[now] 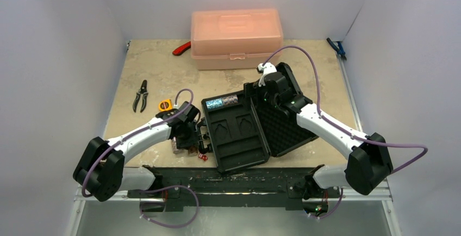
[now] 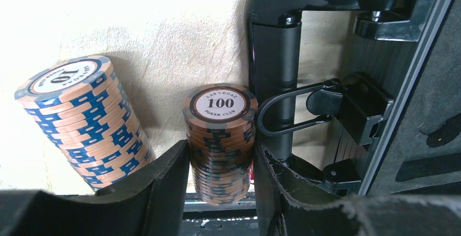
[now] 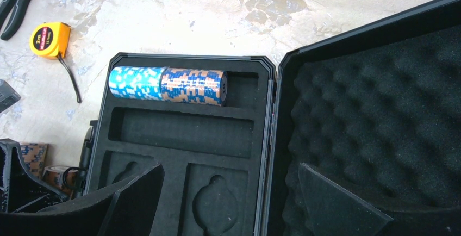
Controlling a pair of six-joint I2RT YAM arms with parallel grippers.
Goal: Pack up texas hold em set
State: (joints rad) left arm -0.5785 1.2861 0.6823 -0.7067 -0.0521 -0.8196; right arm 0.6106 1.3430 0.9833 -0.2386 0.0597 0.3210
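My left hand [image 2: 221,150] is low over the table [image 1: 157,67], just left of the black case [image 1: 239,138]. A stack of brown chips marked 100 [image 2: 220,132] stands up straight between my two fingers [image 2: 163,192]. The fingers sit right up against both sides of it. The view is too tight here, so I cannot tell if I am squeezing the stack or only touching it. Beside it, to the left, a stack of blue and peach chips marked 10 [image 2: 81,122] stands upright. The case handle [image 2: 282,113] is just on the other side of the brown stack. Two tiny red dice [image 1: 202,157] lie on the table near the front left corner of the case.

My right hand [image 3: 231,171] hangs over the open case with its fingers spread wide and nothing in them. The case lies flat, its bumpy foam lid [image 3: 380,111] folded out to the right. In the far long slot, a bright blue stack [image 3: 136,82] and a brown and blue stack [image 3: 193,86] lie on their sides, end to end.

A yellow tape measure [image 3: 49,39] and black pliers [image 1: 141,95] lie on the table left of the case. A pink box [image 1: 236,37] sits at the back.
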